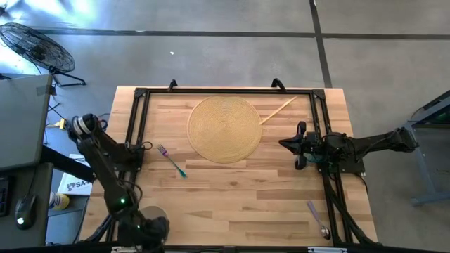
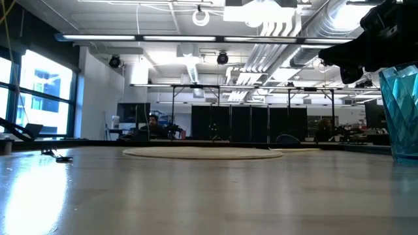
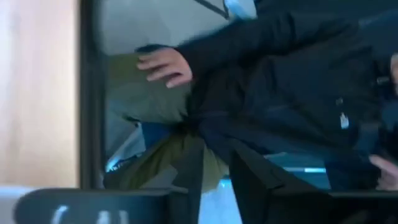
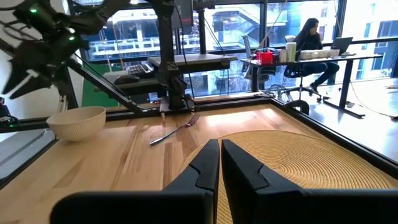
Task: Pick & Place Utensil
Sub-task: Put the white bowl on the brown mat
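Observation:
A fork with a teal handle (image 1: 171, 160) (image 4: 174, 130) lies flat on the wood, left of the round woven placemat (image 1: 225, 128) (image 4: 298, 158). A spoon with a purple handle (image 1: 318, 218) lies near the table's near right corner. A wooden stick (image 1: 278, 111) rests with one end at the placemat's far right rim. My right gripper (image 1: 295, 144) (image 4: 220, 163) hovers shut above the table, right of the placemat, pointing left. My left arm is folded at the near left corner; its gripper (image 3: 214, 168) looks off the table, fingers close together, holding nothing.
A cream bowl (image 4: 78, 121) (image 1: 153, 213) sits by the near left corner, beside my left arm. A black frame (image 1: 137, 119) runs along the table's left, far and right sides. A person in a dark jacket (image 3: 292, 81) stands just off the table. A blue translucent container (image 2: 401, 111) stands close to the low camera.

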You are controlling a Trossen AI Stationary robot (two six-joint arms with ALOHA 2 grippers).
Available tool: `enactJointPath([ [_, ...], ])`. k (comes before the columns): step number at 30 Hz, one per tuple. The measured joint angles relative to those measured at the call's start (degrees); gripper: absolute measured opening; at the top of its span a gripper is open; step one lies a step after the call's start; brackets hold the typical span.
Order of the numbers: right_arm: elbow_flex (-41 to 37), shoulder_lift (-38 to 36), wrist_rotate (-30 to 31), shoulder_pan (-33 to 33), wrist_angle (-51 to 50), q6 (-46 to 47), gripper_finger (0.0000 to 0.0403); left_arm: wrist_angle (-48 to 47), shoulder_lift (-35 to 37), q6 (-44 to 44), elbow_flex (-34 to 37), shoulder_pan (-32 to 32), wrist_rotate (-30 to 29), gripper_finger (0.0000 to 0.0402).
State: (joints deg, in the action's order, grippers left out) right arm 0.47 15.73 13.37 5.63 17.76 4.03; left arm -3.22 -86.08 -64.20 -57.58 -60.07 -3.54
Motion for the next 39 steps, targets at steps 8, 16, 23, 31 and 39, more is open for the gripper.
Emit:
enactJointPath([
  [8,0.0,0.0,0.0,0.0,0.0,0.0,0.0012,-15.4,-8.9,0.2,-13.8,-0.4,6.5,0.0122],
  [16,0.0,0.0,0.0,0.0,0.0,0.0,0.0012,-34.5,-11.6,-5.7,-19.3,-0.3,4.1,0.0122],
  [23,0.0,0.0,0.0,0.0,0.0,0.0,0.0012,-41.9,-13.1,-9.9,-19.3,-0.7,1.3,0.0133],
  [31,0.0,0.0,0.0,0.0,0.0,0.0,0.0012,-39.5,-14.1,-10.5,-19.3,-0.8,3.1,0.0165],
  [39,0.0,0.0,0.0,0.0,0.0,0.0,0.0012,-43.0,-15.4,-9.6,-19.2,-1.1,0.1,0.0166],
])
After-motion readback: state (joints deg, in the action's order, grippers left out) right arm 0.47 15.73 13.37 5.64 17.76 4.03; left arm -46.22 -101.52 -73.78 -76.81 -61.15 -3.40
